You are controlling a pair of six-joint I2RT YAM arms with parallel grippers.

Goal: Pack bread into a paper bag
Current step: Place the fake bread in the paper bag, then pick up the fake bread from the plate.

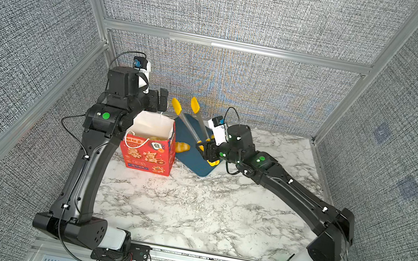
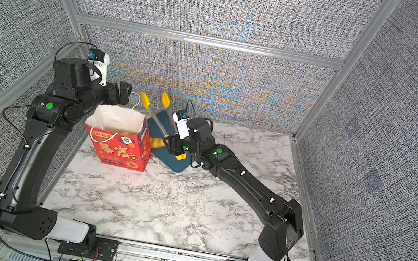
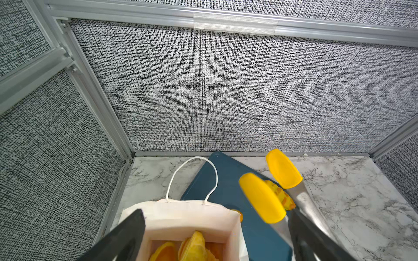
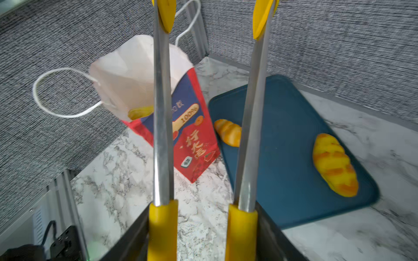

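Observation:
The red paper bag (image 1: pixel 148 155) (image 2: pixel 123 148) stands upright with its white mouth open. Several golden bread pieces (image 3: pixel 194 248) lie inside. Two more bread pieces (image 4: pixel 228 132) (image 4: pixel 334 165) rest on the dark blue tray (image 4: pixel 282 158) (image 1: pixel 191 126) beside the bag. My right gripper (image 1: pixel 203 147) (image 4: pixel 202 226), part open, holds the yellow handles of metal tongs (image 4: pixel 161 135). The tongs' arms are spread, and their yellow tips (image 1: pixel 176 105) are raised and hold nothing. My left gripper (image 1: pixel 162 99) (image 3: pixel 216 215) hangs open above the bag's far rim, touching nothing.
The bag and tray sit at the back of the marble table (image 1: pixel 187 214), close to the rear wall (image 1: pixel 225 81) and the left corner post. A white cord handle (image 3: pixel 192 178) loops up from the bag's far side. The bag's other handle (image 1: pixel 137 142) droops at its front.

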